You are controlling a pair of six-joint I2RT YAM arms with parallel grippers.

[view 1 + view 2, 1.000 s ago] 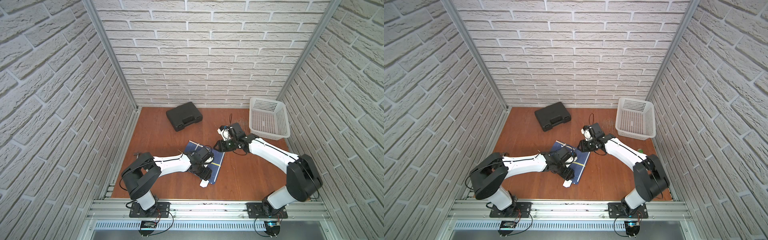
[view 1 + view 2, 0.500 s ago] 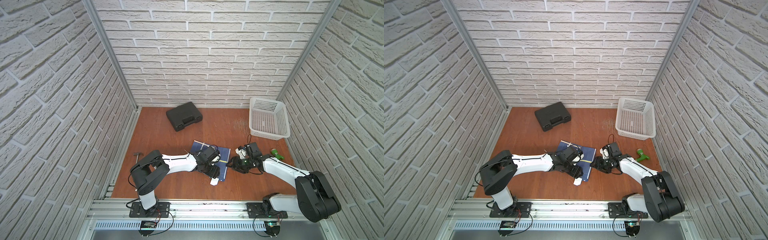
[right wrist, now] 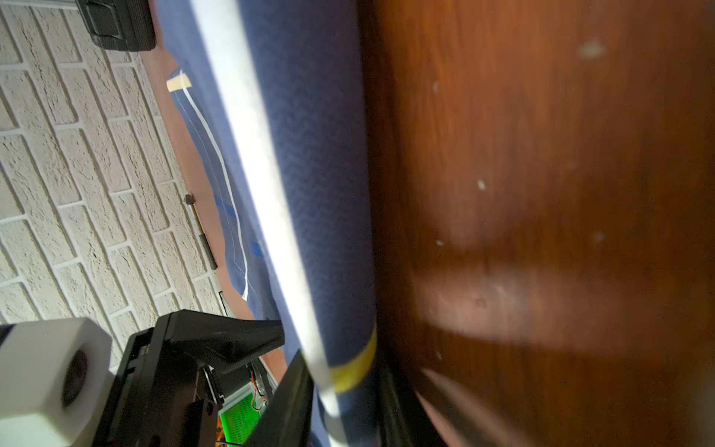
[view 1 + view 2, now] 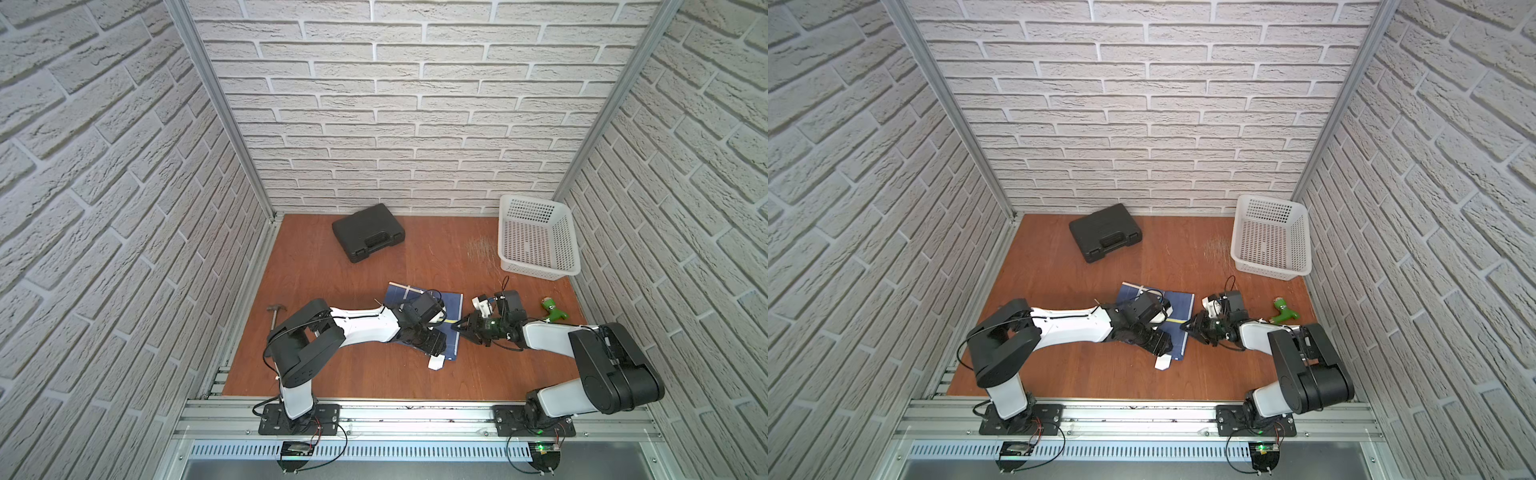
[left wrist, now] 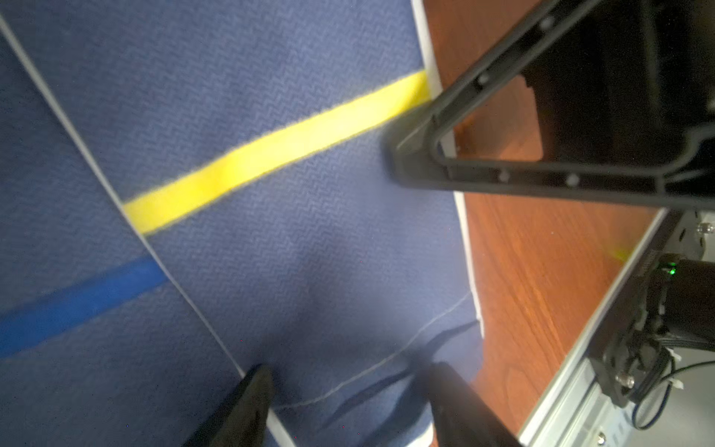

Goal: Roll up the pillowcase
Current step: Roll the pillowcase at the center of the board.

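Pillowcase: the pillowcase (image 4: pixel 453 305) lies flat on the wooden table (image 4: pixel 374 374), in its front half and between the two arms; no turn of a roll shows in either top view.
Label: the small white label (image 4: pixel 435 364) sticks out at the near edge of the cloth.
Left gripper: the left gripper (image 5: pixel 348 406) is low over the near part of the cloth, close to the right edge. Its fingers (image 5: pixel 247 406) stand well apart and hold nothing; small wrinkles lie between them.
Right gripper: the right gripper (image 3: pixel 340 394) has its tip at the right edge of the cloth, just where the yellow stripe (image 5: pixel 278 151) ends.
Right grip: in the right wrist view one finger is on each side of the edge and the cloth fills the gap. I read this as a pinch on the pillowcase, though the blur there does not allow me to be fully sure.
Step in hand: probably the very start, taking hold of the edge from which the roll will begin.
Next move calls for: lifting this edge only a little and turning it over toward the left side, in a tight first turn. The left gripper would need either to take the same edge nearer to the front or to press the cloth down, so that the roll keeps straight and the sheet does not slide.
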